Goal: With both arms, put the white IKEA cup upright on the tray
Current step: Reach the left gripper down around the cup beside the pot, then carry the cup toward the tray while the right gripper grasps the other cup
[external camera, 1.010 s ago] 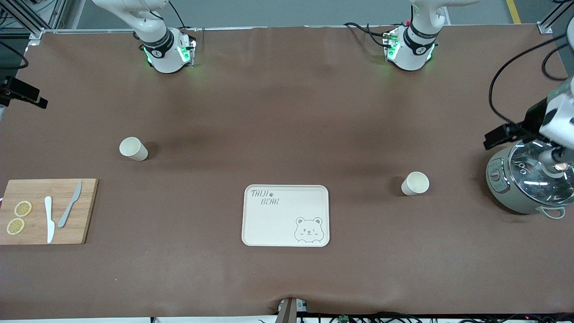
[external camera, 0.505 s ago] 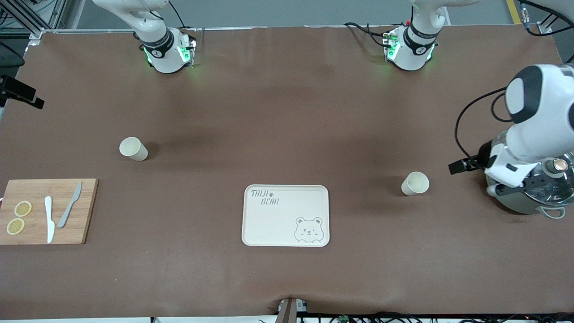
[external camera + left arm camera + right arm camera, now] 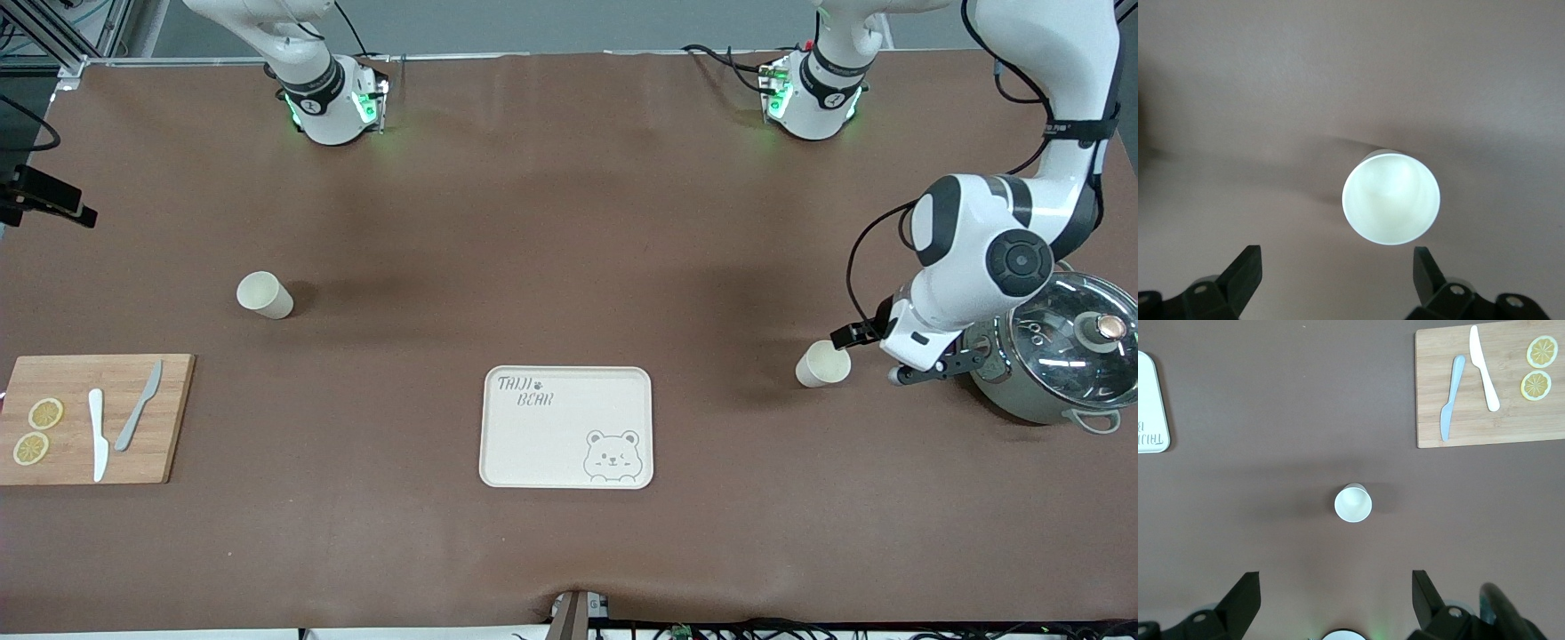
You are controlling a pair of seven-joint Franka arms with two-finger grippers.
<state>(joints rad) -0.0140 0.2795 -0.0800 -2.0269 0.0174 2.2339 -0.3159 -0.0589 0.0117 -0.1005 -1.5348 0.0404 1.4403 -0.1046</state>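
A white cup (image 3: 823,364) stands mouth up toward the left arm's end of the table, beside the cream bear tray (image 3: 566,427). My left gripper (image 3: 876,356) is open and empty, above this cup's height and off to its side, between it and a pot. In the left wrist view the cup (image 3: 1391,198) lies just ahead of the open left gripper (image 3: 1336,273), off to one finger's side. A second white cup (image 3: 264,294) stands toward the right arm's end. My right gripper (image 3: 1335,600) is open and empty, high over the table, looking down on that cup (image 3: 1353,503).
A grey-green pot with a glass lid (image 3: 1076,342) stands close by the left arm's wrist. A wooden cutting board (image 3: 89,418) with two knives and lemon slices lies at the right arm's end, and it shows in the right wrist view (image 3: 1485,393). The tray's edge (image 3: 1148,400) shows there too.
The left arm has swung down from over the pot toward the cup at its end of the table; its gripper is now off to the cup's side, still above its height. Cups and tray have not moved.
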